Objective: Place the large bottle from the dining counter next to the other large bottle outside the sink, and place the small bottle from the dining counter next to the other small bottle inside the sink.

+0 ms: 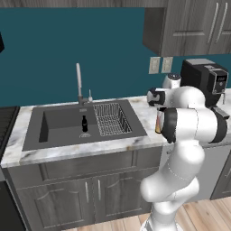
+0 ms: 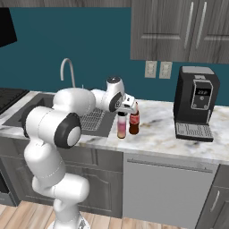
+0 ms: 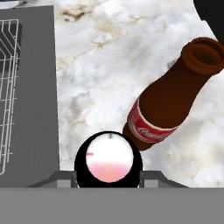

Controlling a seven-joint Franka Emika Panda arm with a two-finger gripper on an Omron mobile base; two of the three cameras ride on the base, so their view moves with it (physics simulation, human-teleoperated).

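1. Kitchen had a teal wall, grey cabinets and a marble counter [image 2: 161, 134] with a dark sink [image 1: 58, 124] set in it.
2. Coffee machine [image 2: 196, 103] stood on the counter, well right of the sink; the right base view showed it whole, the left base view only partly, behind the arm.
3. Wire rack [image 1: 110, 118] sat in the sink's right part, seen best in the left base view.
4. Gripper [image 2: 127, 109] was at the top of the pink bottle [image 2: 121, 126], jaws apparently clamped on it.
5. Pink bottle stood upright on the counter, just beside the brown cola bottle [image 2: 133, 121]; the hand view looked down on both.
6. Small dark bottle [image 1: 84, 123] stood upright in the sink basin, plain in the left base view.
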